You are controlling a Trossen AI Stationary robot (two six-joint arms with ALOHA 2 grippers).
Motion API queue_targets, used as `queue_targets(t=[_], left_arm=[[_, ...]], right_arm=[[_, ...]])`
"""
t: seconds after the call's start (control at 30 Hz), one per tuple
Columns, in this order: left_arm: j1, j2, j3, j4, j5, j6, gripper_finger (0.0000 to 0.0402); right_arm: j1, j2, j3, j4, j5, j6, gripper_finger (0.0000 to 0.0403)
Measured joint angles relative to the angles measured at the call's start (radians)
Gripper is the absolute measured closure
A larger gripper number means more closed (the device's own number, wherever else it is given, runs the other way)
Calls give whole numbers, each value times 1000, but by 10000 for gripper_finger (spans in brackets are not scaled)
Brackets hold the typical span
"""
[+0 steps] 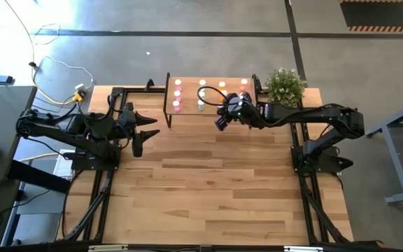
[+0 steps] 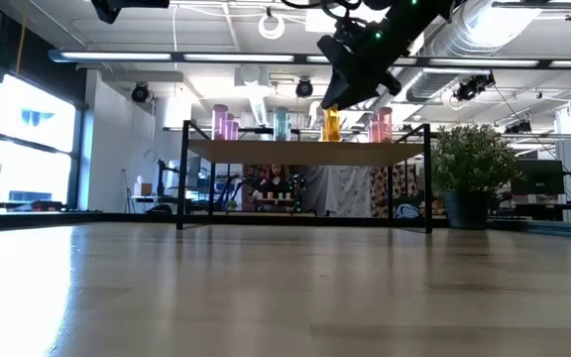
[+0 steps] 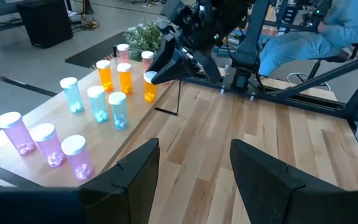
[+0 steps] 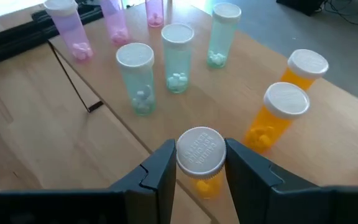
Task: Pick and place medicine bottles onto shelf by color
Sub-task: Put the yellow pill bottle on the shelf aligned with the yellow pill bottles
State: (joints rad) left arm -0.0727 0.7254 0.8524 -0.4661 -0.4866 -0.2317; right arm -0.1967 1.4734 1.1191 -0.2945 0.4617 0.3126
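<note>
The shelf [image 1: 189, 94] stands at the table's far middle. On it stand pink bottles [image 3: 48, 144], pale blue-green bottles [image 4: 178, 57], orange bottles [image 4: 281, 118] and red-pink ones [image 2: 380, 124], grouped by colour. My right gripper [image 1: 224, 117] is over the shelf's near edge, shut on one orange bottle [image 3: 150, 87]. My left gripper [image 1: 140, 136] is open and empty, left of the shelf, above the table. My right gripper pinches the orange bottle's white cap [image 4: 201, 151] between its two fingers, one on each side. The fingers come from above, slanting in from the table's right. The bottle stands upright below them, its base [image 2: 331, 137] at the shelf board, near the near edge.
A potted plant [image 1: 285, 85] stands just right of the shelf, behind my right arm. A seated person in blue [image 3: 319, 31] shows beyond the table's right side. Bare tabletop [image 1: 215, 182] lies in front of the shelf.
</note>
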Motion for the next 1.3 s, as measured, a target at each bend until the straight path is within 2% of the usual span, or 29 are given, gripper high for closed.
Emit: queue_targets(t=[0.43,1.3], left_arm=[[0,0,0,0,0,0,215],[0,0,0,0,0,0,215]], right_arm=[[-14,0,0,-9,12,0,288],[-13,-6,0,-12,15,-6,224]])
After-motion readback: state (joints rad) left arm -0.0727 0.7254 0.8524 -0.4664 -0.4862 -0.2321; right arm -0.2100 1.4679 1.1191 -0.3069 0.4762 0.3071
